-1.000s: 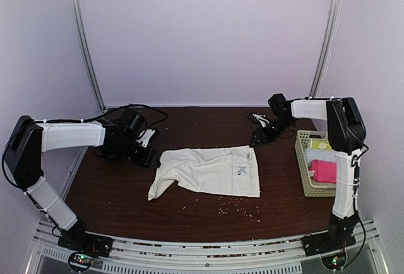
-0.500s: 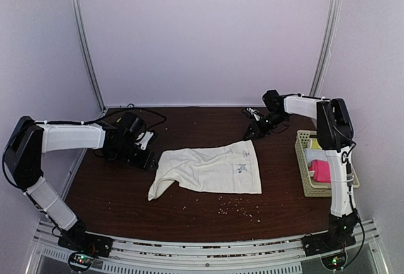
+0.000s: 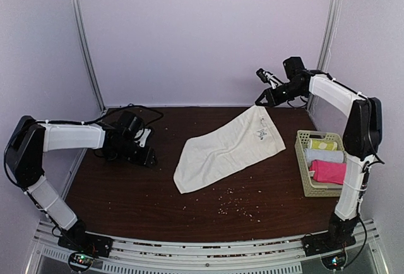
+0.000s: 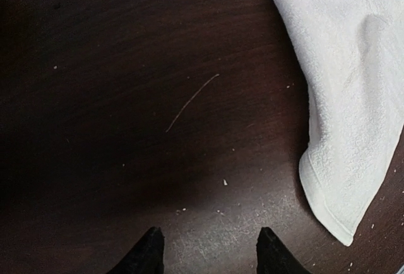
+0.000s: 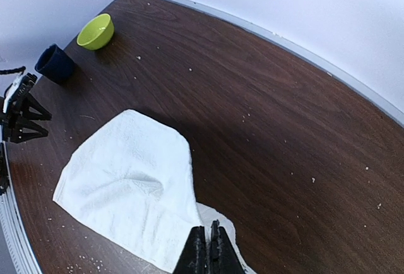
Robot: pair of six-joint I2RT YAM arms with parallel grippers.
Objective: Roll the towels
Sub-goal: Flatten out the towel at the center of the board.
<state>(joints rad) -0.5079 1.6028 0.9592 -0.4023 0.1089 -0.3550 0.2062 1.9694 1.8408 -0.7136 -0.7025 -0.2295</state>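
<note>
Top external: my right gripper (image 3: 259, 102) pinches a corner of the cream towel (image 3: 224, 151), above and left of the basket (image 3: 301, 160).
From that raised corner the towel slopes down onto the table (image 3: 126, 192) left of the basket. The pink towel (image 3: 329, 172) lies inside the basket. My left gripper (image 3: 149, 158) sits well left of the basket, jaws apart, holding nothing.

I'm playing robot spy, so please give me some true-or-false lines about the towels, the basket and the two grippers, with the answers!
1. The right gripper pinches a corner of the cream towel. True.
2. The left gripper holds that towel too. False: it is open over the bare table.
3. The pink towel lies in the basket. True.
4. The bowl is red. False: it is yellow-green.
</note>
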